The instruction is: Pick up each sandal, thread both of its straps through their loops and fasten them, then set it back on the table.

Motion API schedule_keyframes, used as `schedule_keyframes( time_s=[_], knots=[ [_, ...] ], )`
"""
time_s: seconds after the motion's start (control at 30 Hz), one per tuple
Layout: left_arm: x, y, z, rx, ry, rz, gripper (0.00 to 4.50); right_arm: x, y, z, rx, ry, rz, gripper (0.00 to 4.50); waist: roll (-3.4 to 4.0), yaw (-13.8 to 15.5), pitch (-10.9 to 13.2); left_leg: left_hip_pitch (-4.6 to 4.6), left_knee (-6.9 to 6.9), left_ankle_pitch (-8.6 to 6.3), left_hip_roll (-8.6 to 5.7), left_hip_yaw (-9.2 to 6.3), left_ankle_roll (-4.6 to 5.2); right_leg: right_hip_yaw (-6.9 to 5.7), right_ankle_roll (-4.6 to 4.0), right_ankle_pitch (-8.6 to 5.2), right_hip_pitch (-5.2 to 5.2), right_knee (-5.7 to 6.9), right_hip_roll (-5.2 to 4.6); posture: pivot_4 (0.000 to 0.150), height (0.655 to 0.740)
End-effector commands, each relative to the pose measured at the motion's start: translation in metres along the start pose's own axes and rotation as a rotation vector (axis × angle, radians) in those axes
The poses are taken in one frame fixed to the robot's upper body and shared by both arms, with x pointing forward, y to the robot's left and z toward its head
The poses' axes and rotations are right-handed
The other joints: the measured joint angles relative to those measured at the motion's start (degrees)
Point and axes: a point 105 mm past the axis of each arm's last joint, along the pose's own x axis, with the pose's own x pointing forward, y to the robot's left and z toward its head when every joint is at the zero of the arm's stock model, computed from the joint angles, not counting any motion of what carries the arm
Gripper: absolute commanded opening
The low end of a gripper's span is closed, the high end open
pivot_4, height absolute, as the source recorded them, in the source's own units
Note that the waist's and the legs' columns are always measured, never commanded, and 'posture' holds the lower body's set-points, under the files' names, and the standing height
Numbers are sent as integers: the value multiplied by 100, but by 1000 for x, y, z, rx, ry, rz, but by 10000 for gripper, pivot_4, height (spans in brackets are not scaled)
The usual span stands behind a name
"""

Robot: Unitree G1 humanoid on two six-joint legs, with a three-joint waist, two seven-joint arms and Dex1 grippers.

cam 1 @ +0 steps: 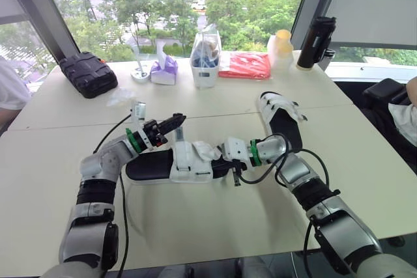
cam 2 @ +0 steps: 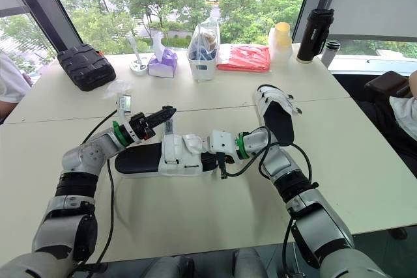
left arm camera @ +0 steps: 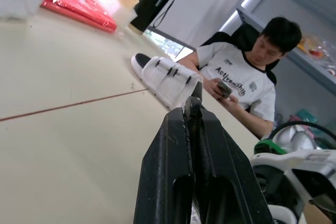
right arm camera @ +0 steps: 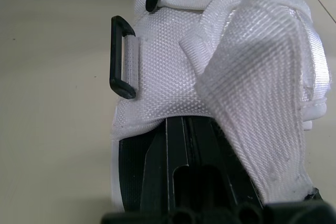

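Two black-soled sandals with white woven straps lie on the pale table (cam 1: 195, 226). The near sandal (cam 1: 171, 164) rests flat between the two grippers, and the far sandal (cam 1: 281, 118) lies beyond its end on the robot's right. The step in hand is judged to be the threading of a strap on the near sandal, which has not been lifted. The right gripper (right arm camera: 184, 129) is pushed in at that sandal's right end with its fingers closed together beneath the loose white strap (right arm camera: 257, 87). Whether any webbing is caught between them cannot be told. The left gripper (cam 1: 172, 122) is clenched on nothing and is held above the near sandal's left half, apart from it. For the next move, the free strap end would need to be gripped firmly, led to the black rectangular loop (right arm camera: 119, 56) on the sandal's side, passed through and folded back. The left gripper would probably be needed to steady the sole. The right wrist view shows that this loop stands empty, a detail not resolved in the head views. In the left wrist view the far sandal's two straps are seen lying flat across it, judged already fastened, with a seated person (left arm camera: 247, 77) beyond it.
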Motion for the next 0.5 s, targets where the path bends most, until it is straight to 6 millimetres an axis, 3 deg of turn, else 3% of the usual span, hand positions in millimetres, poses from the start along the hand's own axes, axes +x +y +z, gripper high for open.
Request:
schedule_keyframes(
  time_s=[0.03,0.5],
  knots=[
    [6,0,8,43,-21,-19,371,8,33,-35,89,121,121,0,0,-1,0,0,0,0,0,0,0,0,0,0,0,0,0,1500,7400],
    [19,12,-10,21,43,0,371,8,35,-34,92,123,119,0,-3,5,-2,-1,1,-1,-2,0,2,-1,0,0,0,0,0,1500,7400]
  ],
)
